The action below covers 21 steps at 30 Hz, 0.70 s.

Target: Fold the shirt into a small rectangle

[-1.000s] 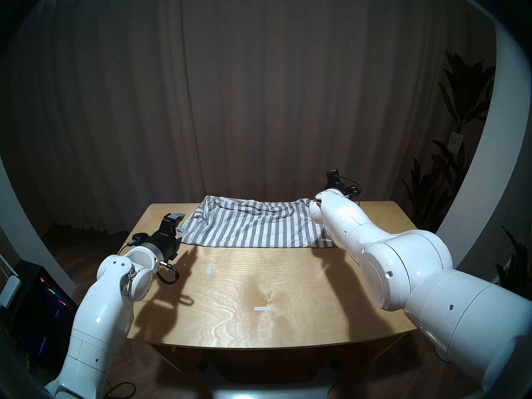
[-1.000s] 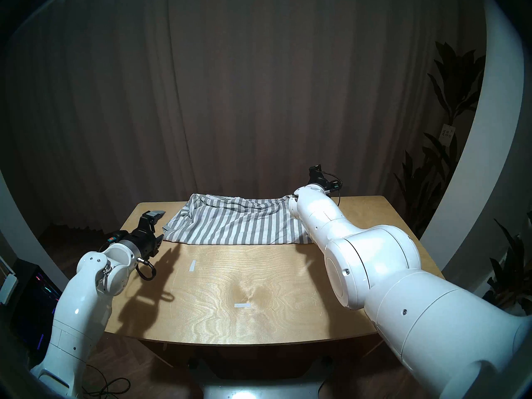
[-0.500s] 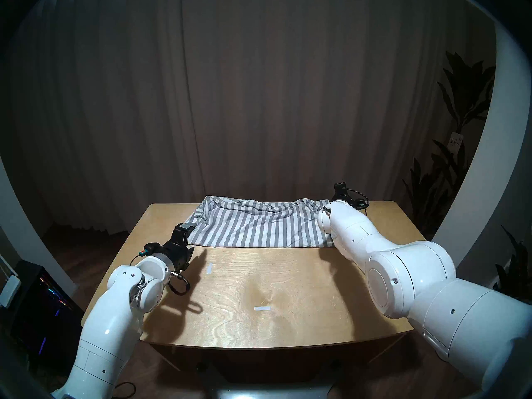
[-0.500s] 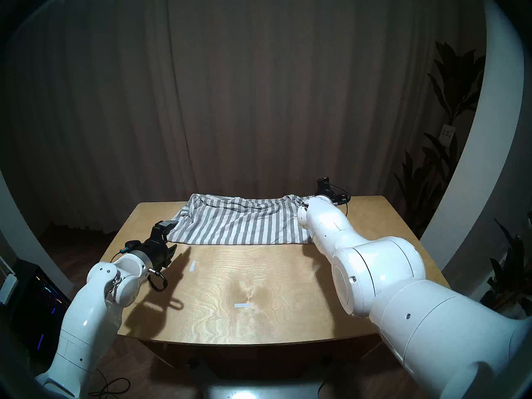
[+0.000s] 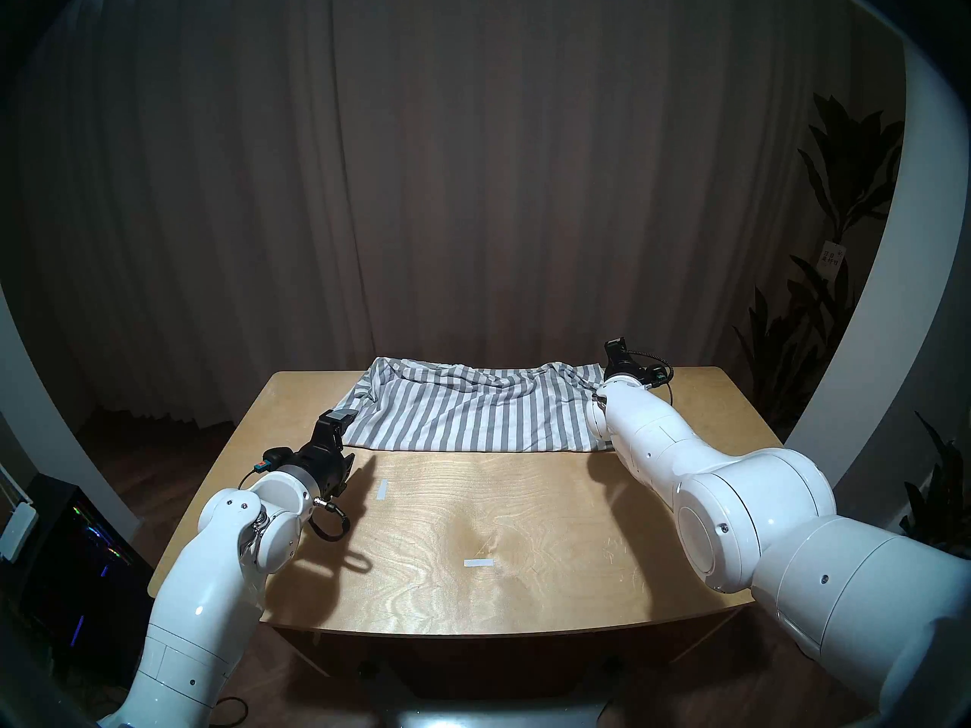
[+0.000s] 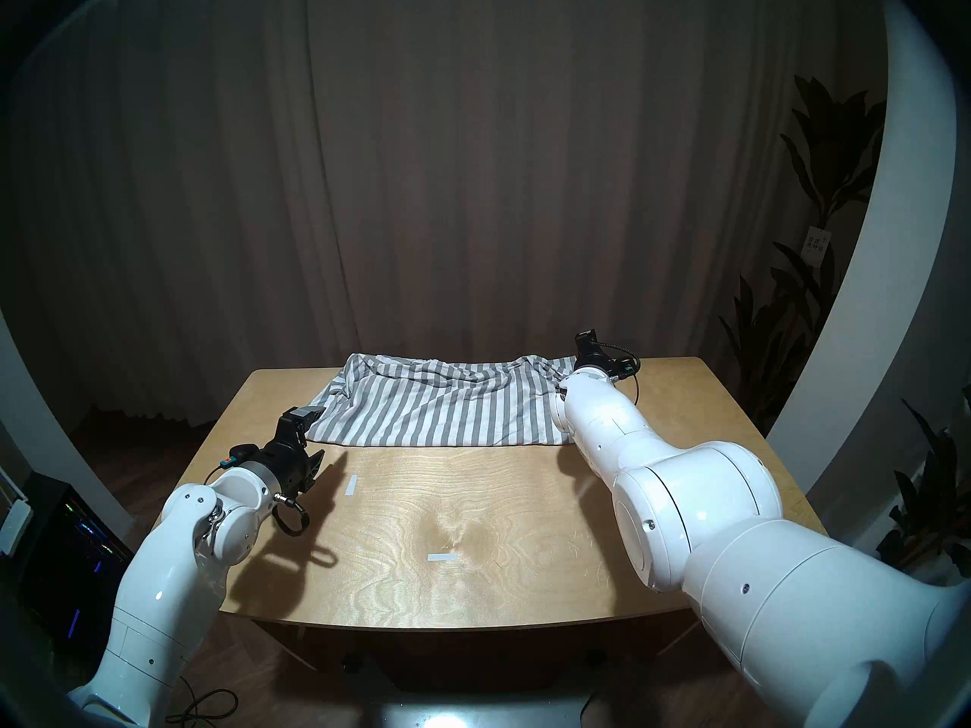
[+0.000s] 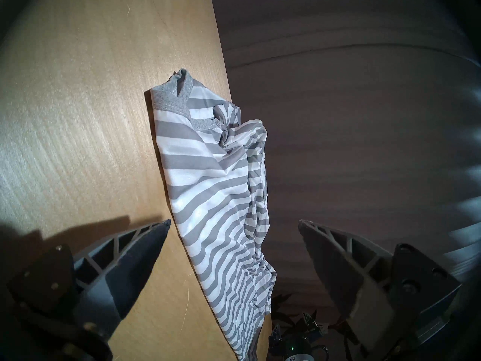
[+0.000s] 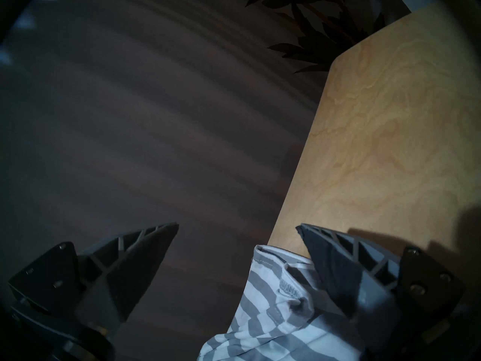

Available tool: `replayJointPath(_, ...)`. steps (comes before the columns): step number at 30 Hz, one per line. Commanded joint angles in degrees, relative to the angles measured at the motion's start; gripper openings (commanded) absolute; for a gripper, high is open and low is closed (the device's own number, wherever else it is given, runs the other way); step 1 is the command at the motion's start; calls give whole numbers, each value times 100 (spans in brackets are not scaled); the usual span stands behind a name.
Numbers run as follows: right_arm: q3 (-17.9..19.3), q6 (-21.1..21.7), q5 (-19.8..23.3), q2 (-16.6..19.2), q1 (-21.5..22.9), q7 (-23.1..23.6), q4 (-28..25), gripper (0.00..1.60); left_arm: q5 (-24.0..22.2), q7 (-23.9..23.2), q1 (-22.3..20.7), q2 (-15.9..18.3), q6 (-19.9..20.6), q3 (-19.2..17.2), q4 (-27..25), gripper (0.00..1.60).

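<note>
The grey and white striped shirt lies in a crumpled band along the table's far edge; it also shows in the other head view. Its grey ribbed neckband is at the left end. My left gripper is open at the shirt's near left corner. In the left wrist view its jaws straddle the shirt's edge without closing on it. My right gripper is open over the shirt's far right corner, one finger above the cloth. In the head views the black gripper shows just above my right wrist.
The wooden table carries two small white tape marks. The shirt lies close to the table's far edge, with a curtain behind. Plants stand to the right. A dark lit case is on the floor left.
My left gripper has moved right and nearer, up to the shirt's near left corner. My right wrist has moved right and down, uncovering the shirt's far right end. The shirt has not moved.
</note>
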Motion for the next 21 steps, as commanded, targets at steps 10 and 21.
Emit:
replayJointPath(10, -739, -46, -755, 387, -20, 310, -92, 160, -2, -1, -164, -55, -155, -105, -103, 160)
replayJointPath(21, -1224, -85, -1204, 532, -22, 528, -157, 160, 51, 80, -287, -68, -258, -111, -75, 160)
